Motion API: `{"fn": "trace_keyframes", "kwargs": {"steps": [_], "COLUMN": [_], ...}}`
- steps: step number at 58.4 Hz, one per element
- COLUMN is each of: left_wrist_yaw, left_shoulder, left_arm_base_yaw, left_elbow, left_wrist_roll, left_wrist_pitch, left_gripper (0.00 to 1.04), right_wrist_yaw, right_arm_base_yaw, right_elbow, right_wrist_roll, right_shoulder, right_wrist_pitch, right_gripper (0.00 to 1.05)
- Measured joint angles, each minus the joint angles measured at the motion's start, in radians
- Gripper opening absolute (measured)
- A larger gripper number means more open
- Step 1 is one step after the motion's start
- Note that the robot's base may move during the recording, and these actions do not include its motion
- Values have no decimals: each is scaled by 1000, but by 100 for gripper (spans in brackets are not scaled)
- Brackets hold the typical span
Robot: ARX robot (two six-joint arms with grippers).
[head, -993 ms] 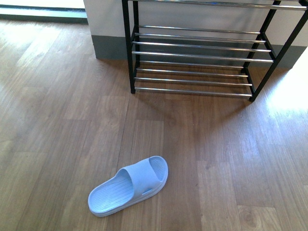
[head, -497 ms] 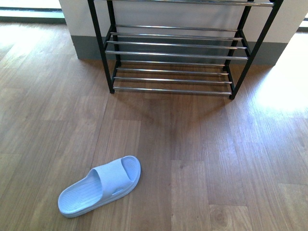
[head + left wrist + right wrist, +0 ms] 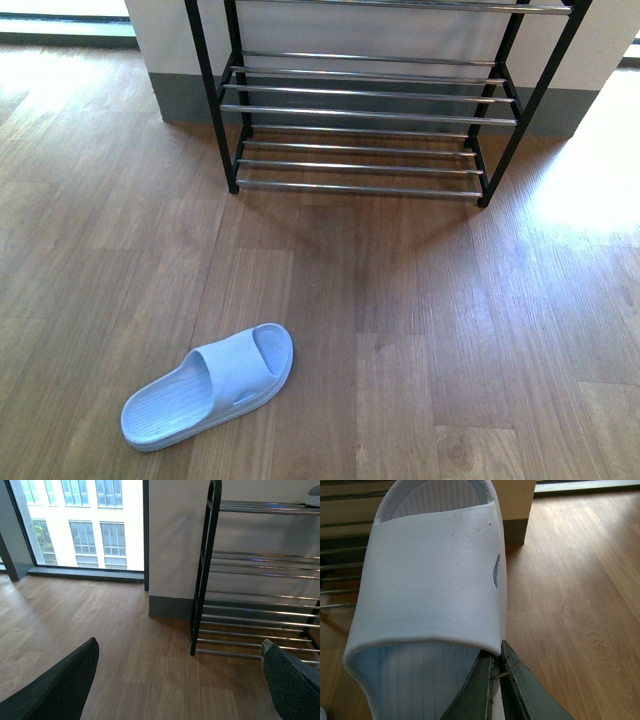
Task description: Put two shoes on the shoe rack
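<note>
One pale blue slide sandal (image 3: 210, 385) lies on the wood floor at the lower left of the front view, well short of the shoe rack (image 3: 360, 110). A second pale blue slide sandal (image 3: 430, 580) fills the right wrist view, held above the floor with my right gripper (image 3: 497, 655) shut on the side edge of its strap. The left gripper (image 3: 180, 675) is open, its dark fingers (image 3: 55, 690) spread wide over bare floor, with the shoe rack (image 3: 250, 580) ahead of it. Neither arm shows in the front view.
The rack's chrome rod shelves stand against a white wall with a grey skirting board (image 3: 185, 100). A floor-length window (image 3: 80, 525) lies beside the rack in the left wrist view. Something pale sits at the edge of the rack's top shelf (image 3: 312, 497).
The front view swung between one second and half a second ago, so rack and floor sandal shifted left in the picture. Since then nothing has visibly moved.
</note>
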Motion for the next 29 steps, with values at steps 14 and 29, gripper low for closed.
{"fn": "trace_keyframes", "kwargs": {"steps": [14, 29], "left_wrist_yaw": [0, 0], "left_shoulder": [0, 0], "left_arm_base_yaw": [0, 0], "left_elbow": [0, 0], "left_wrist_roll": [0, 0], "left_wrist_pitch": [0, 0], "left_gripper": [95, 95], "right_wrist_yaw": [0, 0], "right_arm_base_yaw": [0, 0], "right_elbow": [0, 0], "right_wrist_roll": [0, 0], "right_shoulder": [0, 0], "right_wrist_pitch": [0, 0], "right_gripper": [1, 1]}}
